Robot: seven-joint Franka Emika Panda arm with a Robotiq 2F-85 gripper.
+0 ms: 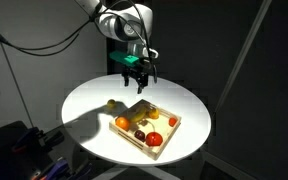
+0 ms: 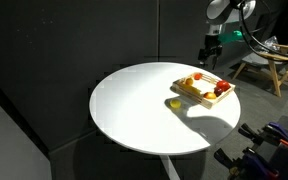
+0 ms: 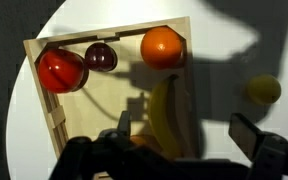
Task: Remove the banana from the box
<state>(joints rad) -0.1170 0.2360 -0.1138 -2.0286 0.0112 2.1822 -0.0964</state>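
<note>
Table (image 1: 89,100): round, white, brightly lit against a dark room.
Box (image 3: 109,32): shallow pale wood tray on the table, holding several fruits.
Gripper (image 3: 184,135): hangs above the box, jaws spread wide, holding nothing.
Banana (image 3: 167,110): lies inside the box by one wall, roughly under the open jaws and untouched.
Other fruit: an orange fruit (image 3: 162,47) and a red fruit (image 3: 61,70) in the box; a round yellow-olive fruit (image 3: 264,90) on the table outside.
Progress: nothing done yet, I judge; lowering, gripping, lifting out and setting down all remain.
</note>
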